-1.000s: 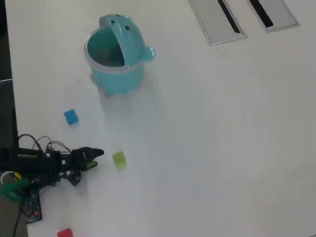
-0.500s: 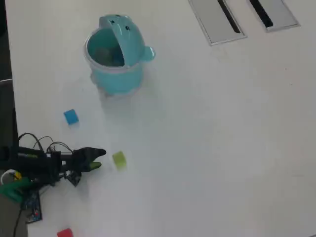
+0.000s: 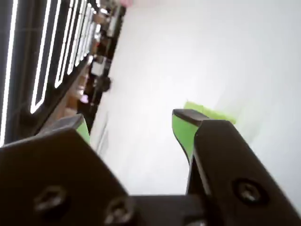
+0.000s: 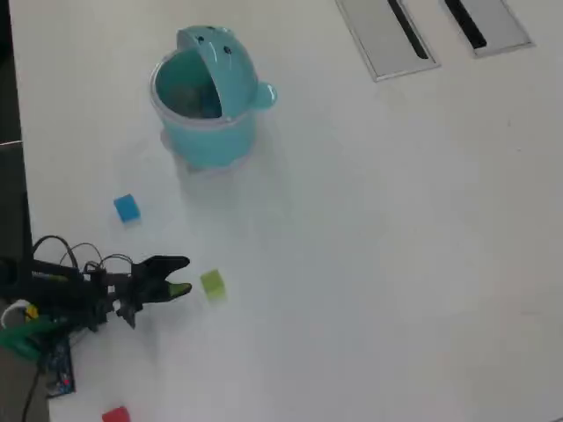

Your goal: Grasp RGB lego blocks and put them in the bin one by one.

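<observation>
In the overhead view the light-teal bin point(image 4: 207, 132) stands at the upper left with its lid flipped up. The blue block point(image 4: 127, 208) lies below it. The yellow-green block point(image 4: 212, 284) lies just right of my gripper point(image 4: 179, 276), apart from it. The red block point(image 4: 115, 414) lies at the bottom left edge. In the wrist view my gripper point(image 3: 131, 125) is open and empty, its green-padded jaws wide apart. The yellow-green block point(image 3: 209, 113) shows blurred behind the right jaw. The bin and the other blocks are out of the wrist view.
Two grey slotted panels point(image 4: 387, 35) point(image 4: 488, 22) are set in the white table at the top right. The arm's base and wires point(image 4: 53, 294) sit at the left edge. In the wrist view, dark room fittings with light strips point(image 3: 42, 56) fill the left.
</observation>
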### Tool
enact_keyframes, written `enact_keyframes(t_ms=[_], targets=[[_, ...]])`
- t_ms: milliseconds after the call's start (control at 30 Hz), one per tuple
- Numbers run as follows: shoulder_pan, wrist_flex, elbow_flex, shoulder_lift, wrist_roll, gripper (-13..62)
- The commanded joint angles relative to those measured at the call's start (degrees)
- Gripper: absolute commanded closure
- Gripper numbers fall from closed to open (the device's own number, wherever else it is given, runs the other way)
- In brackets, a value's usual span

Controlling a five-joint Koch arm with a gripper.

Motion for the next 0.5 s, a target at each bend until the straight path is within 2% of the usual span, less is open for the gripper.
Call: enact_keyframes(t_ms=[0, 467], targets=[[0.7, -6.1, 3.8, 3.6, -7.2, 17.0], [15.5, -9.8, 3.7, 3.6, -33.2, 16.1]])
